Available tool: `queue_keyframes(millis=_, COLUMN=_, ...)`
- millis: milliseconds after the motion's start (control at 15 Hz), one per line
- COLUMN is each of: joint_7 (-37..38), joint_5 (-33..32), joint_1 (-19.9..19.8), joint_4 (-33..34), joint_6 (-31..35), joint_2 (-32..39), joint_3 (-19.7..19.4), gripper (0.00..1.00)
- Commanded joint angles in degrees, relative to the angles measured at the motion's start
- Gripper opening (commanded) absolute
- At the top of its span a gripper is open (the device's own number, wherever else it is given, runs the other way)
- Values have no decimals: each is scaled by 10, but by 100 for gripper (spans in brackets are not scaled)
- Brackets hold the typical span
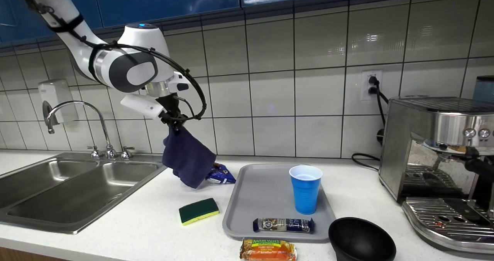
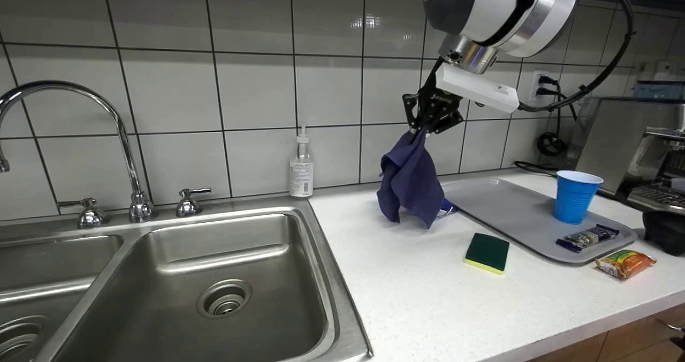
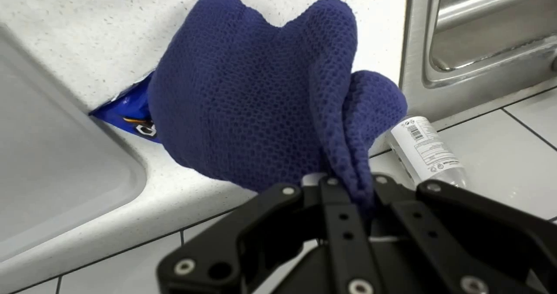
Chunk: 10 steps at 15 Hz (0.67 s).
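My gripper point(image 3: 357, 185) is shut on a dark blue towel point(image 3: 261, 98), with a fold pinched between its fingertips. The towel hangs down over the white counter in both exterior views point(image 1: 189, 158) point(image 2: 411, 180). The gripper also shows above it there point(image 1: 175, 127) point(image 2: 420, 132). I cannot tell if the towel's lower edge touches the counter. A blue snack packet point(image 1: 220, 174) lies just behind the towel, partly hidden by it; it also shows in the wrist view point(image 3: 126, 111). A green and yellow sponge point(image 1: 198, 211) lies on the counter in front of the towel.
A grey tray point(image 1: 266, 191) holds a blue cup point(image 1: 305, 191) and a dark-wrapped bar point(image 1: 283, 225). Nearby are an orange-wrapped bar point(image 1: 268, 250), a black bowl point(image 1: 362, 239) and a coffee machine point(image 1: 401, 149). A sink point(image 2: 342, 308), faucet point(image 2: 126, 142) and clear bottle point(image 2: 301, 169) stand opposite. Cabinets point(image 1: 166, 2) overhang.
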Motion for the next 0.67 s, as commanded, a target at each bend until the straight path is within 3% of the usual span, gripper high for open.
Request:
queue_keyframes(millis=0, joint_7=-46, joint_5=41, joint_1=-14, joint_4=-7, joint_6=0, joint_2=-18, joint_3=0, gripper=2)
queue_keyframes(millis=600, joint_7=-134, joint_5=139, joint_1=-29, joint_4=-5, joint_6=-5, joint_2=-31, joint_3=-11, gripper=2)
